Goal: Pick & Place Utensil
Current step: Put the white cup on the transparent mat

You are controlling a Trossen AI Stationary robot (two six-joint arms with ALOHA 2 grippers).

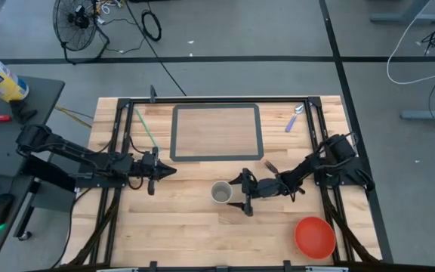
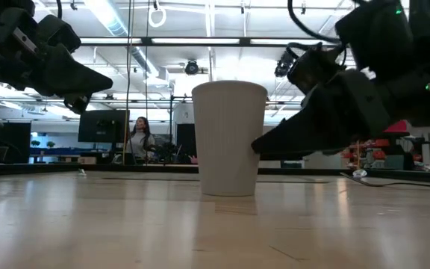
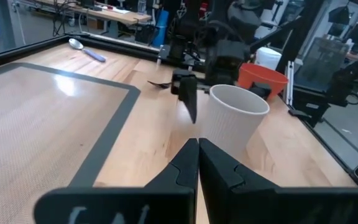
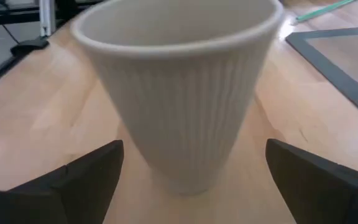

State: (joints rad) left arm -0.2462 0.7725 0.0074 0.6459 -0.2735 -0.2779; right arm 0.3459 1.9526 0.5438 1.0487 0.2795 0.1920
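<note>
Wooden table (image 1: 172,227): right gripper (image 4: 188,168) spread wide beside cup (image 4: 182,87); left gripper (image 3: 197,152) seemingly pinched shut.

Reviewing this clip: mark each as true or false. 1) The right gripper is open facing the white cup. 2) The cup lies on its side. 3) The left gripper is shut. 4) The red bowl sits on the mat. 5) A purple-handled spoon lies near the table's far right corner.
1) True: the right gripper is open, its fingers either side of the white cup.
2) False: the cup stands upright.
3) True: the left gripper has its fingers pressed together.
4) False: the red bowl sits on bare wood near the front right, off the mat.
5) True: the spoon lies there.
</note>
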